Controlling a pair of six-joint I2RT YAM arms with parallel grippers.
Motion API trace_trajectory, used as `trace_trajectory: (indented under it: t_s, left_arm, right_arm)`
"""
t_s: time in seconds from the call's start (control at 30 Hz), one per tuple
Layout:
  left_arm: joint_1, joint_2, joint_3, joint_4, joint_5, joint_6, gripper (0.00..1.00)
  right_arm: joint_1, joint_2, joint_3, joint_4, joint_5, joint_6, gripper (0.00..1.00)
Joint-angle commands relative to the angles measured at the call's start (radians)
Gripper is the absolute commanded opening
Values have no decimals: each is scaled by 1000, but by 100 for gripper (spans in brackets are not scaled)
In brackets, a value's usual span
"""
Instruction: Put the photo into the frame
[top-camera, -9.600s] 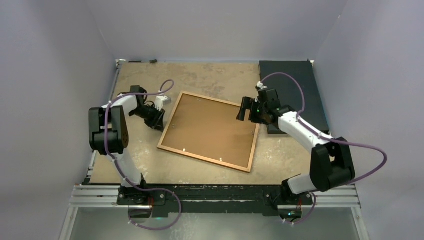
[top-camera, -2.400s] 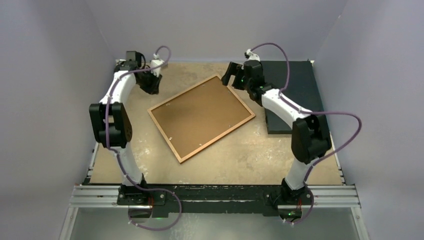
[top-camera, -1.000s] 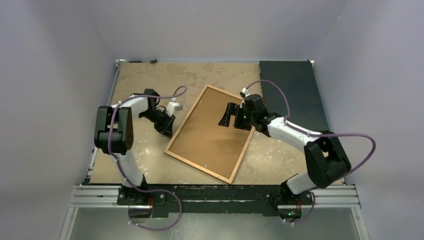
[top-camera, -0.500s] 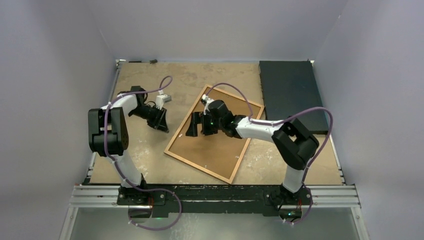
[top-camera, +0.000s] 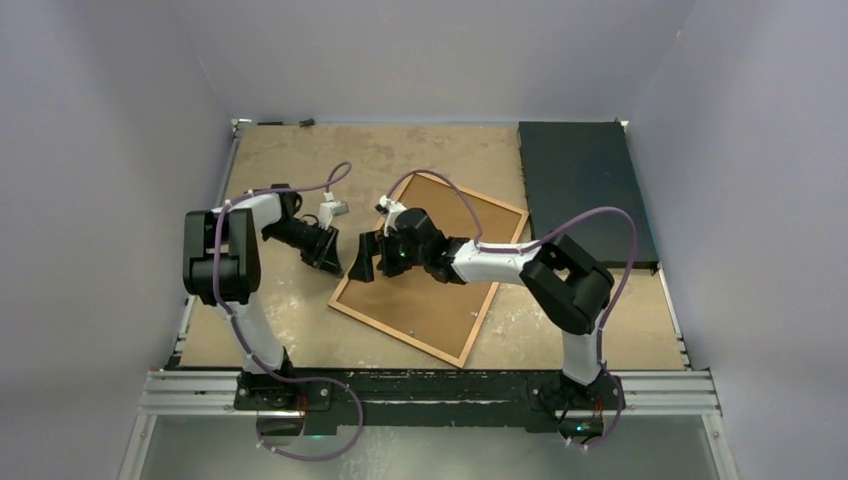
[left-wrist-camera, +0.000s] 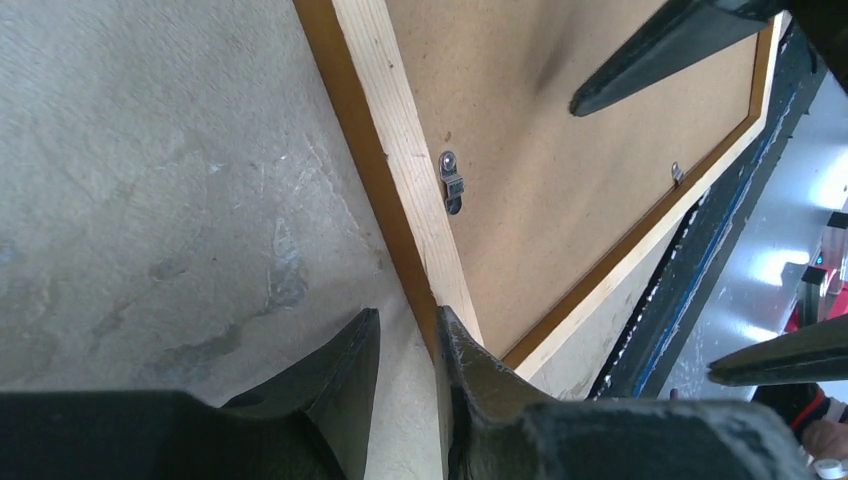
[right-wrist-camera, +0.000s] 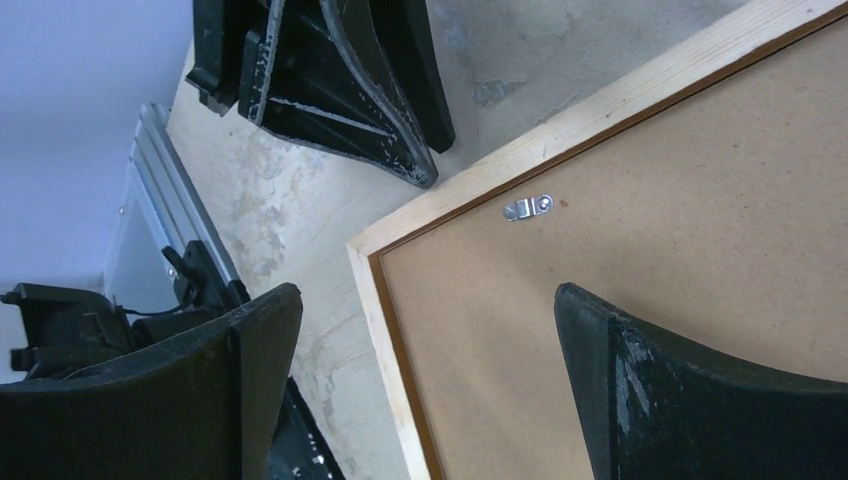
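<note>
The frame lies back up and skewed on the table, showing its brown board back inside thin wooden edges. My left gripper sits low at the frame's left edge. It is open only a little, with bare table in the gap and one finger against the outer wood. My right gripper hovers wide open over that same edge, one finger above the board and nothing held. The photo is out of view.
A dark black slab lies at the back right of the table. Small metal clips sit along the frame's back. My two grippers are close together, the left one's fingers showing in the right wrist view.
My right arm has reached left across the frame to its left edge. My left gripper has shifted closer to that edge and opened slightly. The frame has stayed put over the last second.
</note>
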Motion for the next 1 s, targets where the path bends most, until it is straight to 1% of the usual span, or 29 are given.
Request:
trace_trajectory:
  t_s: [0.0,0.6,0.97]
  left_arm:
    - [-16,12,-23,38,32,19,24]
    - [-25,13,-54,81,-3,1,21]
    - [-28,5,-53,85,-3,-3,20]
  right_arm:
    - [13,40,45,61,-23,-9,98]
    - [36,164,115,108,-61,-3,97]
    - [38,187,120,117,-52,0,97]
